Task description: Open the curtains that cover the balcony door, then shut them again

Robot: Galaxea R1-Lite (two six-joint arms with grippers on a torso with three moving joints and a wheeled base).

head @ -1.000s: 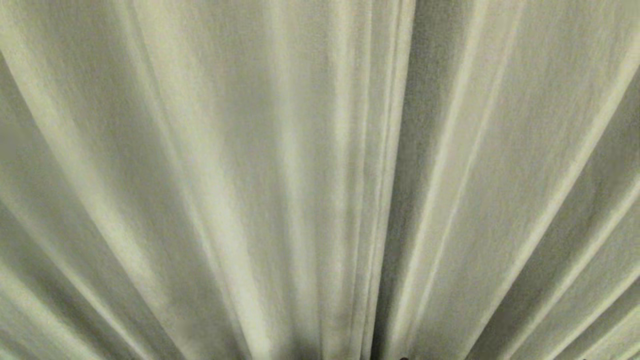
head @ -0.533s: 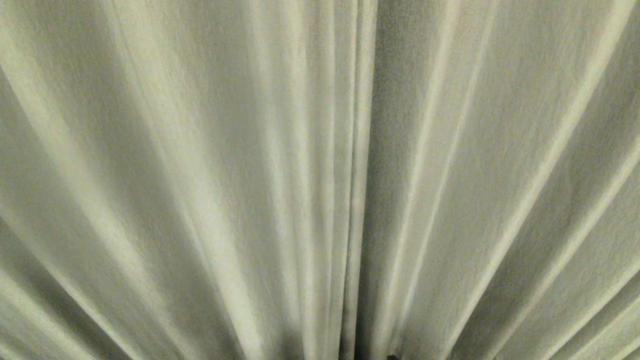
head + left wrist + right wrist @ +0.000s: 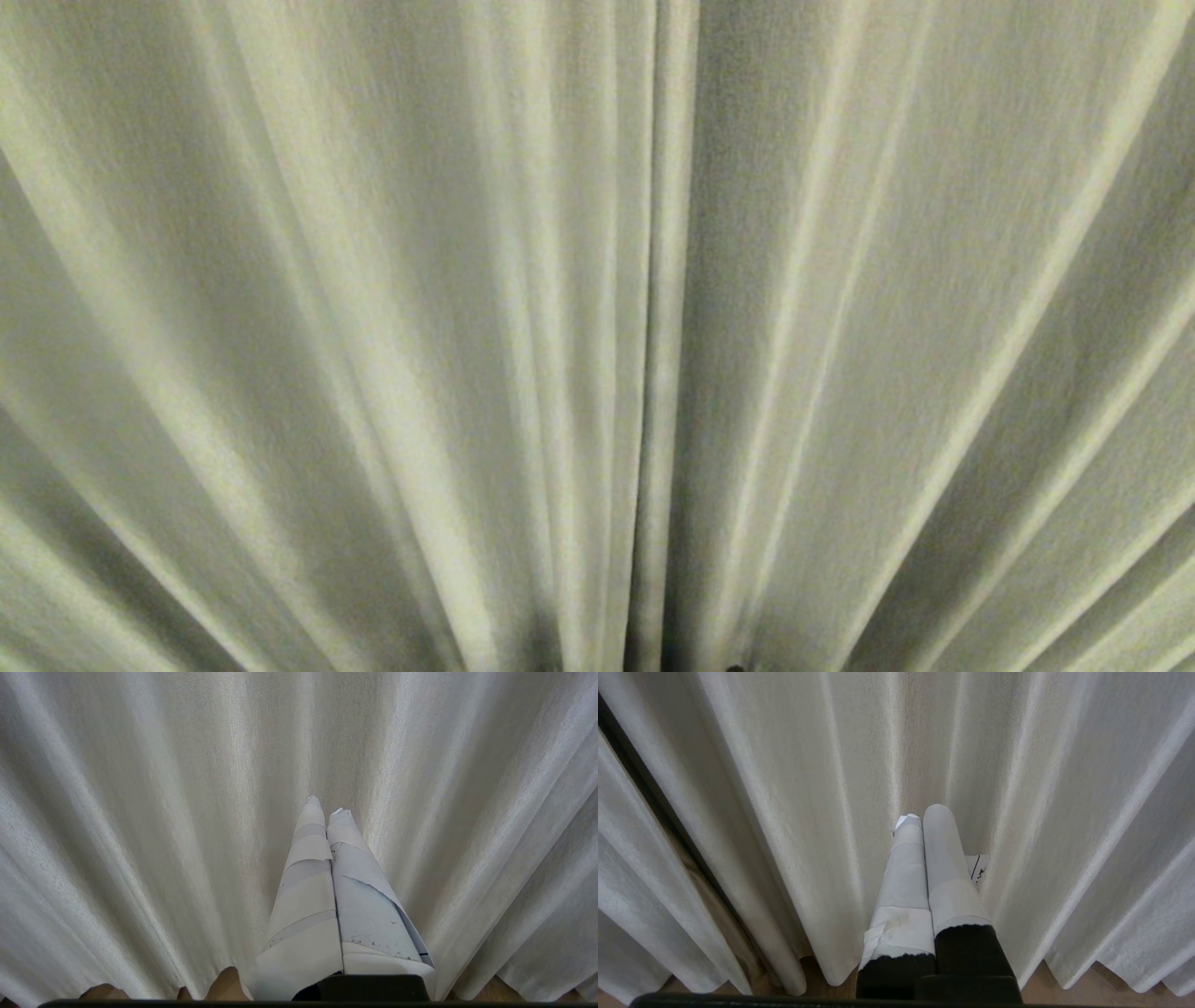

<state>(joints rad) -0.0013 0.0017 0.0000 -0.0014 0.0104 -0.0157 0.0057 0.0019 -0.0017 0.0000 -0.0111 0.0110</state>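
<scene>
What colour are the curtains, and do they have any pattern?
Plain cream, off-white curtains, no print, only vertical pleats; clearest in the left wrist view.

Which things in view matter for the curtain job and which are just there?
For the job:
- curtains, drawn shut
- left tool, shut, facing the fabric
- right tool, shut, facing the fabric

Just there:
- wooden floor
- small white label

No legible text anywhere.
</scene>
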